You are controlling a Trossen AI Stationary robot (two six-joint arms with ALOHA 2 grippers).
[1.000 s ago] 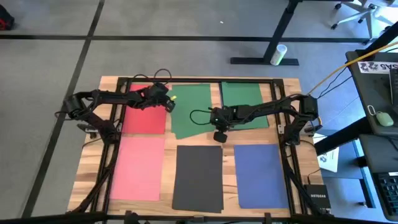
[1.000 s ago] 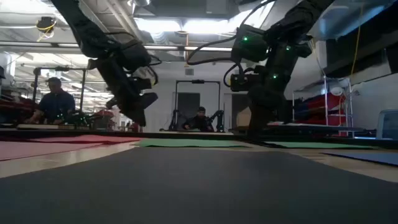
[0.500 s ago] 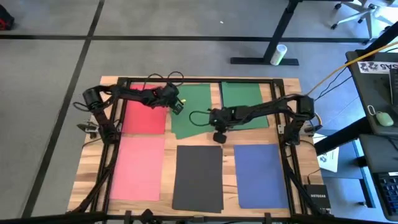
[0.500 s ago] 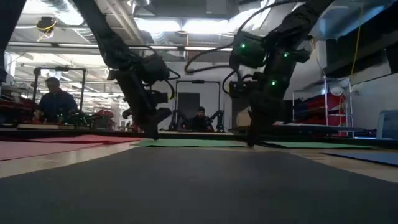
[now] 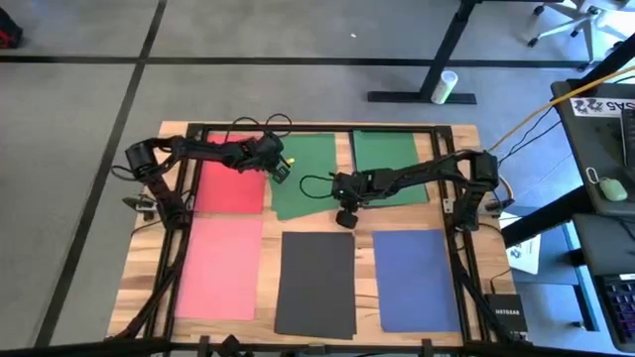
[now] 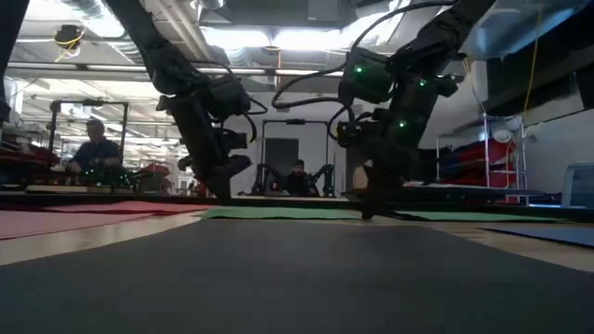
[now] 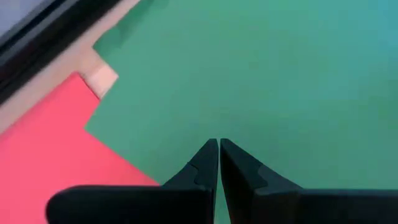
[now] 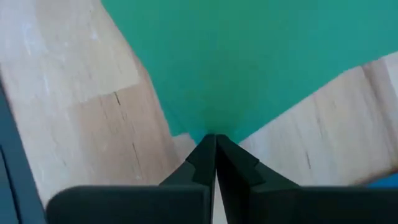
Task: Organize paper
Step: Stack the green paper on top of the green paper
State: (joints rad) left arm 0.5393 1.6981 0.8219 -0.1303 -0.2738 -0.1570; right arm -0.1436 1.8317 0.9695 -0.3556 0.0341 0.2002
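While six sheets lie spread over the wooden worktop (image 5: pixel 466 213), the sorting looks roughly midway: five sit square in a grid, and one is askew. Taking the tilted green sheet (image 5: pixel 306 178) as the landmark, it lies in the middle of the far row, with the red sheet (image 5: pixel 230 180) just beside it toward the left arm, its edge overlapped by the green in the left wrist view, and a second green sheet (image 5: pixel 389 167) on its other side, a strip of bare wood between them. Nearer the camera's foot of the worktop from it lie the pink sheet (image 5: pixel 220 268), the dark grey sheet (image 5: pixel 317 282) and the blue sheet (image 5: pixel 417 280), each apart from its neighbours. What seems left is squaring the tilted green sheet into its slot.

The left pincer (image 5: pixel 282 169) hovers over that sheet's red-side edge, fingers pressed together on nothing visible. The right pincer (image 5: pixel 347 214) stands at the sheet's near corner, tips clenched right at the paper's point; whether it actually pinches the corner I cannot tell.
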